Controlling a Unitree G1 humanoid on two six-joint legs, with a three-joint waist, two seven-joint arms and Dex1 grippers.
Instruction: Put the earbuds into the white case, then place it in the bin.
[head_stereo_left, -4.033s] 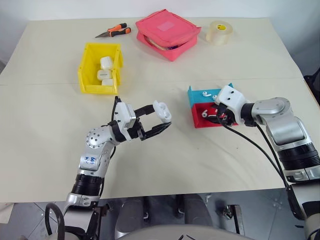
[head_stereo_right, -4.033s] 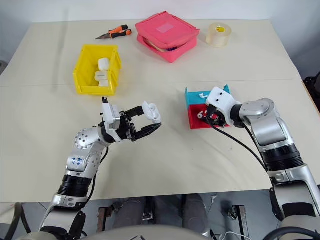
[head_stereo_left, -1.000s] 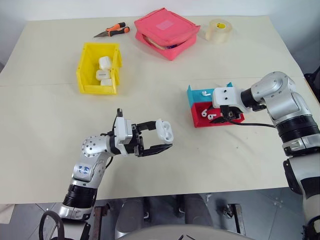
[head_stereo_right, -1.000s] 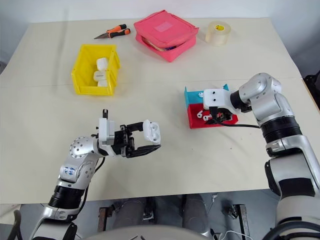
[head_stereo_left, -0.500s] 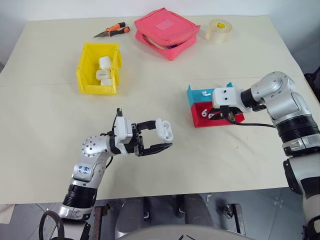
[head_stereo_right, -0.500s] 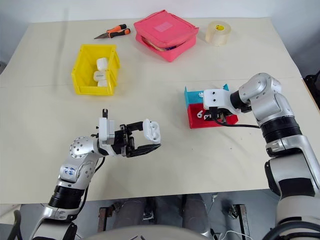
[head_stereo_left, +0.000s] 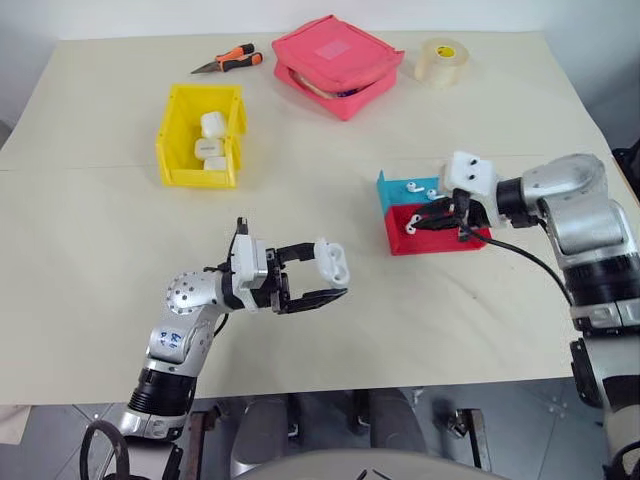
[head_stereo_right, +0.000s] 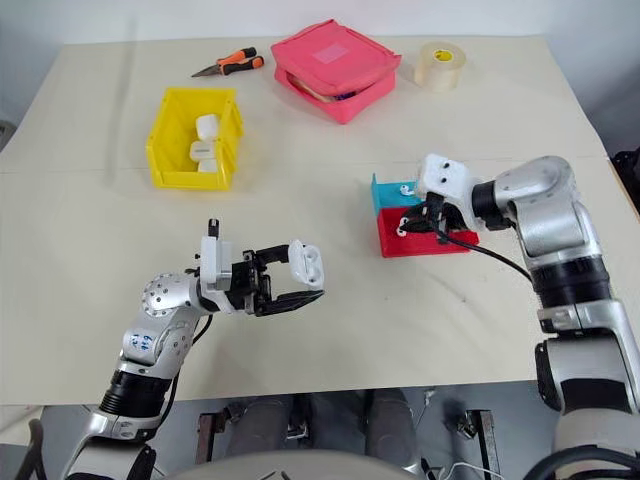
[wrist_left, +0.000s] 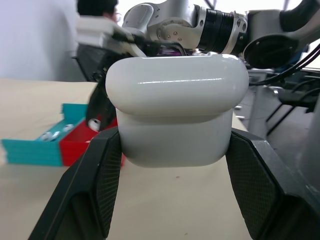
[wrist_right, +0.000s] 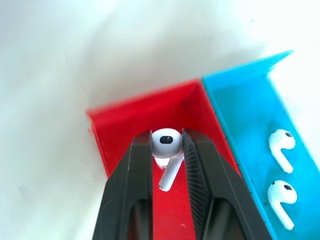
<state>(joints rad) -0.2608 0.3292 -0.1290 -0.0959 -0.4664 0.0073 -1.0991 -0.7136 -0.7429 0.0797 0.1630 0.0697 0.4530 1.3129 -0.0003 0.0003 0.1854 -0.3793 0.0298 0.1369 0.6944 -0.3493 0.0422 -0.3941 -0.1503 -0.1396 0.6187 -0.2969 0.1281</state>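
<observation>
My left gripper (head_stereo_left: 332, 272) is shut on the white case (head_stereo_left: 331, 260), holding it above the table left of centre. In the left wrist view the case (wrist_left: 175, 107) sits between both fingers with its lid open. My right gripper (head_stereo_left: 422, 222) hovers over the red tray (head_stereo_left: 445, 241). It is shut on one earbud (wrist_right: 167, 145), whose stem hangs down between the fingertips. Two more earbuds (wrist_right: 281, 147) lie in the blue tray (wrist_right: 240, 110) beside it. The yellow bin (head_stereo_left: 196, 181) stands at the far left of the table.
Several white cases (head_stereo_left: 210, 148) lie inside the bin. A pink zip pouch (head_stereo_left: 335, 65), a tape roll (head_stereo_left: 440, 62) and orange-handled pliers (head_stereo_left: 228, 60) lie along the far edge. Bare table runs between the bin and the trays.
My right gripper has closed on an earbud in the red tray, rolled its wrist and lifted a little. The left gripper has moved a little with the case.
</observation>
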